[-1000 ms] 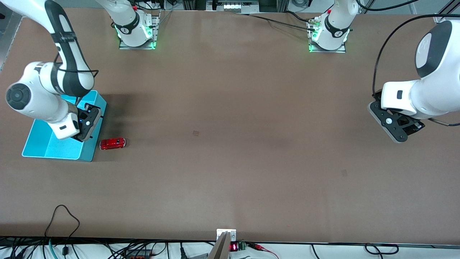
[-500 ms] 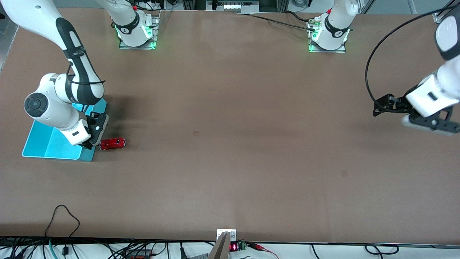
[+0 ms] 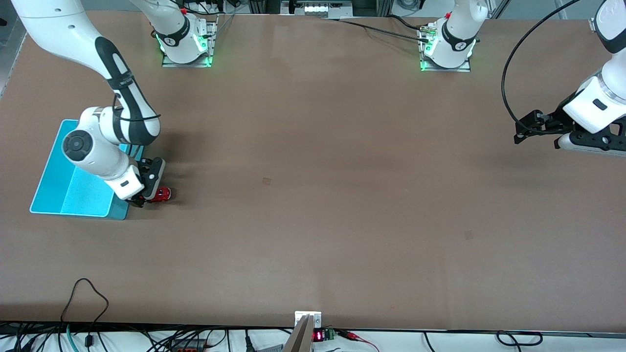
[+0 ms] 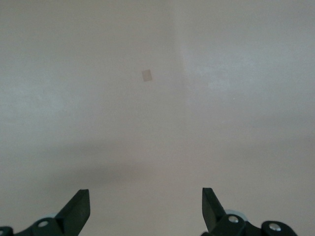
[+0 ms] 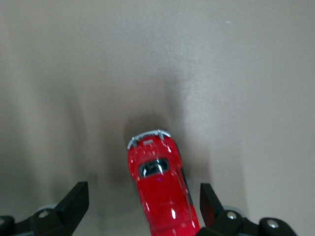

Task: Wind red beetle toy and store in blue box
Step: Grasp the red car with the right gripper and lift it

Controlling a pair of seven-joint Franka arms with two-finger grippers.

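Right gripper point(image 3: 146, 195): jaws wide, low over the red beetle toy point(image 5: 162, 194), which sits between its fingers, not clamped
Red beetle toy: on the table point(image 3: 313, 195), just beside the blue box point(image 3: 63, 188)
Left gripper point(image 4: 146, 209): jaws wide, holding nothing, waiting over bare table at its own end

Tiny glossy red beetle toy car point(image 3: 161, 194): one end hidden under the right gripper point(image 3: 146, 195), front cut off at the right wrist view's edge; light blue rectangular plastic box point(image 3: 58, 188): partly covered by the right arm.
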